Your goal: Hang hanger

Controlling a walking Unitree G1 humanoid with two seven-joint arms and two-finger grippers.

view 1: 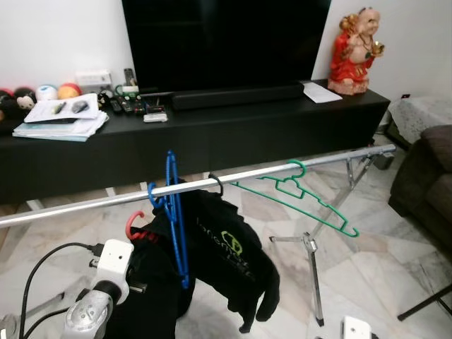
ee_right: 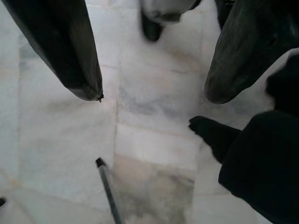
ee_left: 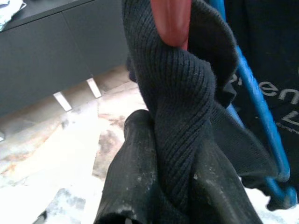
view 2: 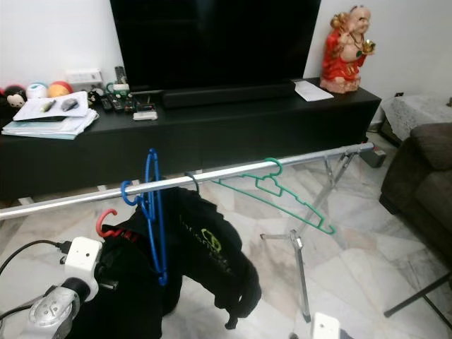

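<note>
I count four hangers by the rail: one blue hanger (view 1: 173,212), one green hanger (view 1: 300,194), one black hanger and one red hanger (view 1: 133,222) with just its hook peeking out. There is one long silver rail (view 1: 282,169). One black sweater (view 1: 226,254) hangs there. I see one big TV (view 1: 226,42) and one black soundbar (view 1: 236,95) under it. One red statue (view 1: 357,53) stands on the cabinet. One pile of papers (view 1: 60,120) lies there too. I have two grippers; my right gripper (ee_right: 152,93) shows two black fingers (ee_right: 65,51).
</note>
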